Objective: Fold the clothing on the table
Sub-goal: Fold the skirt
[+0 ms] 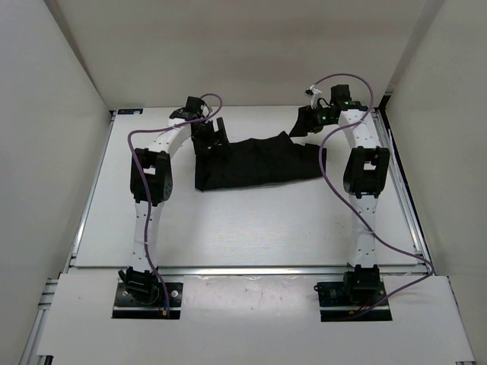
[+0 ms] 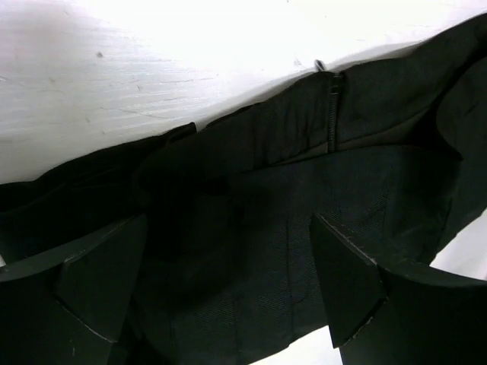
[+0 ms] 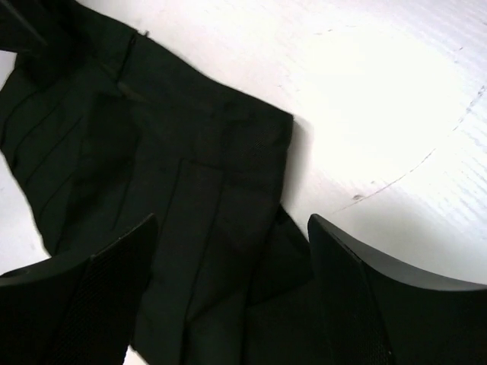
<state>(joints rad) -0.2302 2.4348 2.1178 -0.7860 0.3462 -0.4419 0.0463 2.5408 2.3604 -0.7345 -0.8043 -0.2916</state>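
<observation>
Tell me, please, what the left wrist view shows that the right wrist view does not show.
Only the left wrist view clearly shows zipper teeth, running down from the far edge of the clothing. Only the right wrist view shows a free corner of the fabric, with a wide bare stretch of the table beyond it. Both show the black clothing lying on the white table, seen between the open jaws of that arm's own gripper: the left gripper and the right gripper.
</observation>
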